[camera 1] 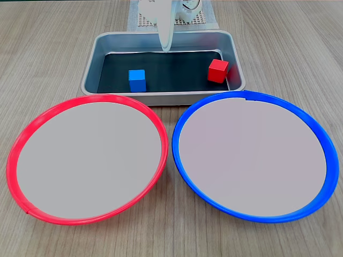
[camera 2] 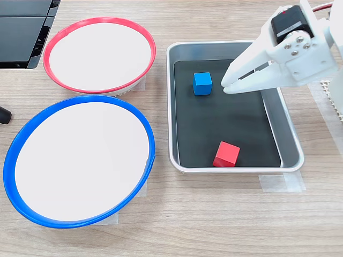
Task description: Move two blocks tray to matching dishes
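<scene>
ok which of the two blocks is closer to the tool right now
The blue block: it sits just beside the tool tips, while the red block lies at the tray's opposite end.

The desk (camera 1: 48, 48) looks like pale wood with thin grain lines and a dull, matt top. The tray (camera 2: 289, 139) is silver metal; its walls are smooth and a bit shiny, and its bottom is dark and matt. The blue block (camera 2: 202, 83) and the red block (camera 2: 226, 154) look smooth and not shiny. The red dish (camera 1: 86, 99) and the blue dish (camera 1: 252, 96) have glossy plastic-looking rims and flat, dull pale middles. The gripper (camera 2: 228, 85) looks like smooth white plastic.
</scene>
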